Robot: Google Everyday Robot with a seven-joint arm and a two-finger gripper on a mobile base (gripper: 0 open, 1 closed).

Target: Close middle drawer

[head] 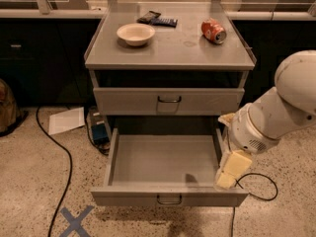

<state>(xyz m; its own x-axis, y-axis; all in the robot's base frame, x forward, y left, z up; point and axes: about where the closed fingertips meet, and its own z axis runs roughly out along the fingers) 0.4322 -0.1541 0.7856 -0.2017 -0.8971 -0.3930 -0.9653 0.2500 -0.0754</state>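
Note:
The middle drawer (128, 197) is pulled far out of the grey cabinet. Its shallow tray interior is bare, and a small dark wire handle (169, 200) sits at the centre of its low front panel. My gripper (228, 174) hangs pointing down from the white arm (276, 115), at the drawer's right side wall near the front right corner, just behind the front panel. I cannot tell whether it touches the drawer. Above, the taller-fronted drawer (128, 101) is closed.
On the cabinet top (170, 53) stand a cream bowl (135, 33), a tipped red can (213, 31) and a dark packet (157, 19). The floor holds black cables (64, 177), a white paper (66, 120), a blue tape X (75, 222) and a cable loop (261, 187) by the arm.

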